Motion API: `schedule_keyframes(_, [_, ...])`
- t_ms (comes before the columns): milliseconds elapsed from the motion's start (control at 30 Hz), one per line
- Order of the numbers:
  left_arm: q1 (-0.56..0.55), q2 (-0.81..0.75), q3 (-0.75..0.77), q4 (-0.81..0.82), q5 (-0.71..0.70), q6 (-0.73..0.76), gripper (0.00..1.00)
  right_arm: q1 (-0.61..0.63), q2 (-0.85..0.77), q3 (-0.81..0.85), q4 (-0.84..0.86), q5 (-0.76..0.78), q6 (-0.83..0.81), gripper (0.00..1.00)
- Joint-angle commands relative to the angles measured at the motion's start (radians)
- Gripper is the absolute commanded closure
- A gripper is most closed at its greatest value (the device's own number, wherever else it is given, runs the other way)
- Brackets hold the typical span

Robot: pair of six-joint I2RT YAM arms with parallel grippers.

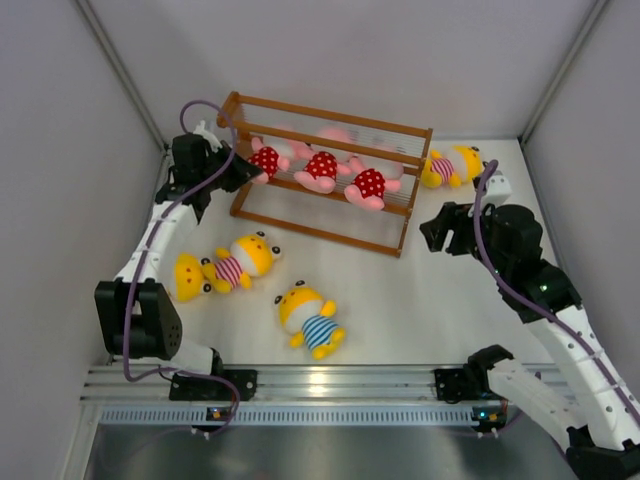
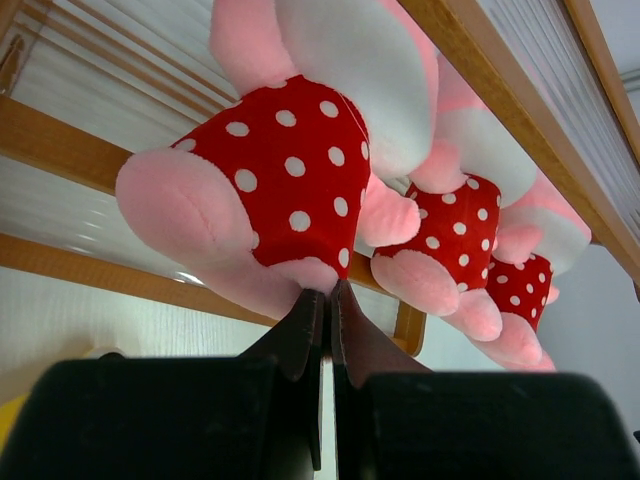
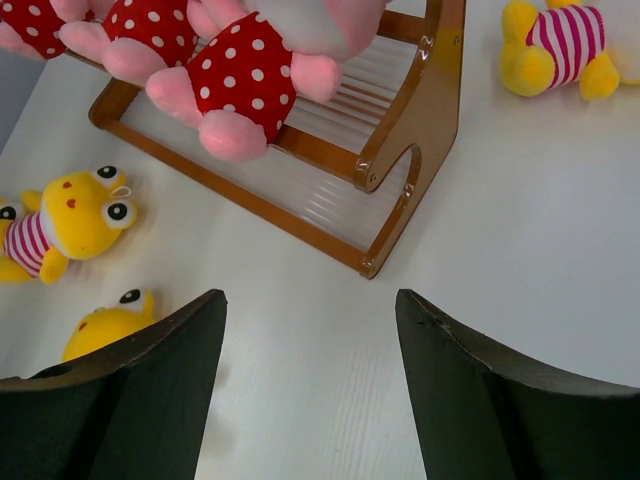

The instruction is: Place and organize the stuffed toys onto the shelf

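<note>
The brown wooden shelf (image 1: 322, 215) stands at the back centre. Three pink toys in red dotted outfits (image 1: 265, 158) (image 1: 322, 167) (image 1: 370, 184) lie in a row on its middle tier. My left gripper (image 1: 240, 172) is at the shelf's left end. In the left wrist view its fingertips (image 2: 325, 293) are shut together and touch the underside of the leftmost pink toy (image 2: 285, 165). My right gripper (image 1: 436, 228) is open and empty above the table, in front of the shelf's right end (image 3: 425, 110). A yellow toy in a pink-striped shirt (image 1: 447, 167) lies behind it.
On the table in front of the shelf lie a yellow pink-striped toy (image 1: 240, 262), another yellow toy (image 1: 188, 277) beside it, and a yellow blue-striped toy (image 1: 312, 322). Grey walls close in the left, right and back. A metal rail (image 1: 300, 385) runs along the near edge.
</note>
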Motion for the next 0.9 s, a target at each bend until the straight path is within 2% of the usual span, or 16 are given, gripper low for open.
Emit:
schedule_keyframes(0, [-0.007,0.006,-0.014,0.077,0.009,0.002,1.00,0.016,-0.002,0.003,0.046,0.011,0.011,0.31])
schedule_keyframes(100, [-0.015,0.000,-0.026,0.077,0.038,0.011,0.96,0.015,-0.008,0.001,0.044,0.017,0.008,0.30])
schedule_keyframes(200, [-0.028,-0.003,-0.036,0.077,0.043,0.017,0.85,0.015,-0.010,0.001,0.044,0.018,0.008,0.30])
schedule_keyframes(400, [-0.051,0.004,-0.026,0.077,0.056,0.026,0.84,0.015,-0.015,-0.004,0.044,0.018,0.008,0.30])
schedule_keyframes(467, [-0.062,0.007,-0.023,0.077,0.059,0.031,0.80,0.015,-0.019,-0.004,0.044,0.018,0.008,0.30])
schedule_keyframes(500, [-0.068,0.007,-0.020,0.077,0.064,0.028,0.76,0.015,-0.019,-0.005,0.044,0.018,0.008,0.30])
schedule_keyframes(600, [-0.071,0.003,-0.022,0.077,0.066,0.037,0.71,0.015,-0.024,-0.005,0.043,0.021,0.008,0.30])
schedule_keyframes(700, [-0.071,-0.009,-0.028,0.071,0.059,0.066,0.51,0.015,-0.028,-0.004,0.036,0.026,0.005,0.30])
schedule_keyframes(767, [-0.070,-0.017,-0.011,0.044,0.029,0.095,0.42,0.015,-0.031,-0.002,0.030,0.026,0.003,0.30])
schedule_keyframes(867, [-0.070,-0.022,0.050,-0.022,-0.032,0.183,0.42,0.015,-0.035,-0.002,0.027,0.026,-0.003,0.30])
